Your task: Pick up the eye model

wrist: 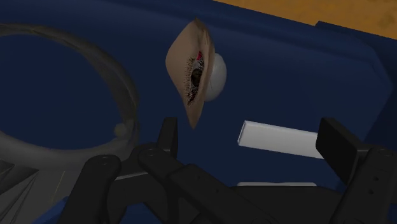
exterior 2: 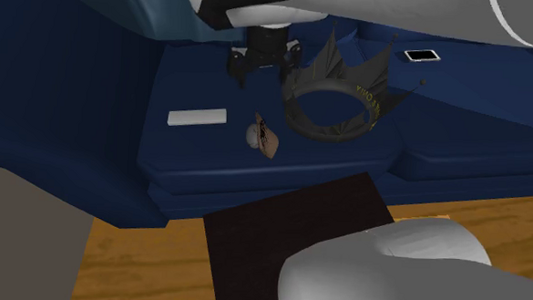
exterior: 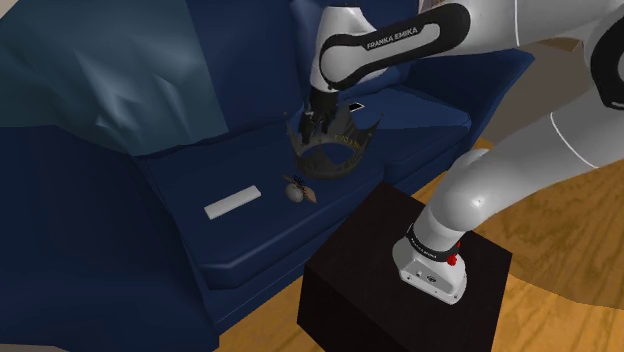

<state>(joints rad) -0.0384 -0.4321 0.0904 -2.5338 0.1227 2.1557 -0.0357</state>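
Gripper (wrist: 251, 133) hung open and empty over the sofa (exterior: 250, 240), close beside the crown (exterior 2: 335, 92). The eye model (wrist: 197, 73) lay on the cushion between the crown and a white bar (wrist: 280, 139), touching neither, a little ahead of the fingers. This looked like the approach step: next the hand needed to go forward and down until the fingers stood on both sides of the model. Its long axis ran across the line joining the fingers, and the iris looked toward the crown.

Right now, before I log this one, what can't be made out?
1. Shoulder view: end effector fingertips, lost against the dark crown.
2. Wrist view: crown cut by the edge; white bar partly behind a finger.
3. Second exterior view: phone too small for detail.
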